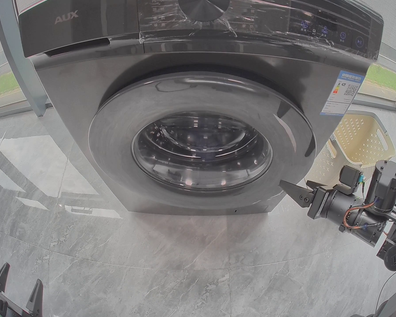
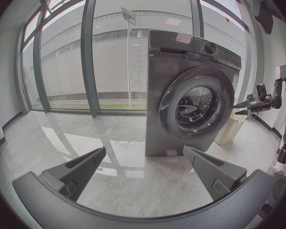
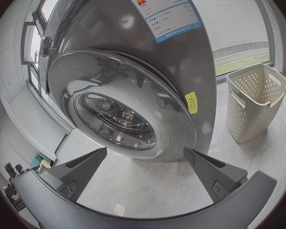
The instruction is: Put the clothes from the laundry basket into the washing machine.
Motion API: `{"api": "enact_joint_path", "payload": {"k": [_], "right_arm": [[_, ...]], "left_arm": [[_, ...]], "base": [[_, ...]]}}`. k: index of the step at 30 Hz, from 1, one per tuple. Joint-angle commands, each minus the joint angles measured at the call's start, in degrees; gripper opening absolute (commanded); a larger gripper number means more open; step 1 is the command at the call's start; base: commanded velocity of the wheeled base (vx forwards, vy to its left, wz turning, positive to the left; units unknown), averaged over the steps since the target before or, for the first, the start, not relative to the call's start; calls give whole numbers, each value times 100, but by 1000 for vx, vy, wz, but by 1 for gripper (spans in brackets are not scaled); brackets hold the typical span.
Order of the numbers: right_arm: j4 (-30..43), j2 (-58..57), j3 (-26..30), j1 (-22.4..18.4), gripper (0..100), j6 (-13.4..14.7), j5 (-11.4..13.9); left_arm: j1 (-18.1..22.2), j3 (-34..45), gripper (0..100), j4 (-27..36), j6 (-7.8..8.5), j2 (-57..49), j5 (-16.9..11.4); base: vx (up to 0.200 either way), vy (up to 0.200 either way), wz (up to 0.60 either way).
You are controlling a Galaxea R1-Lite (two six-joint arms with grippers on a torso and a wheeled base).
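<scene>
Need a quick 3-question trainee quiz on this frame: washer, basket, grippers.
1. True or false: the washing machine door is open.
2. Where is the laundry basket? A on top of the machine; B beside the machine, on the robot's right; C in front of the door.
3. Short answer: which is nearer the door's rim, the left gripper or the right gripper?

Key: 1 false, it is shut. 2 B. 3 right gripper.
</scene>
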Motion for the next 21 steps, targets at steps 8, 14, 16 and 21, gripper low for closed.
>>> {"api": "enact_joint_path", "payload": {"k": [8, 14, 16, 21], "right_arm": [[-37, 74, -153, 2, 100, -1, 0], [-37, 57, -241, -42, 100, -1, 9], [-37, 48, -241, -59, 100, -1, 0], [-37, 31, -197, -24, 100, -1, 0]], "left_arm": [[0, 84, 100, -2, -11, -57, 2], [0, 84, 100, -2, -11, -57, 11], [0, 92, 100, -2, -11, -57, 2], [0, 84, 100, -2, -11, -57, 11]], "base": [[50, 0, 0], [0, 0, 0], [0, 0, 0], [0, 0, 0]]}}
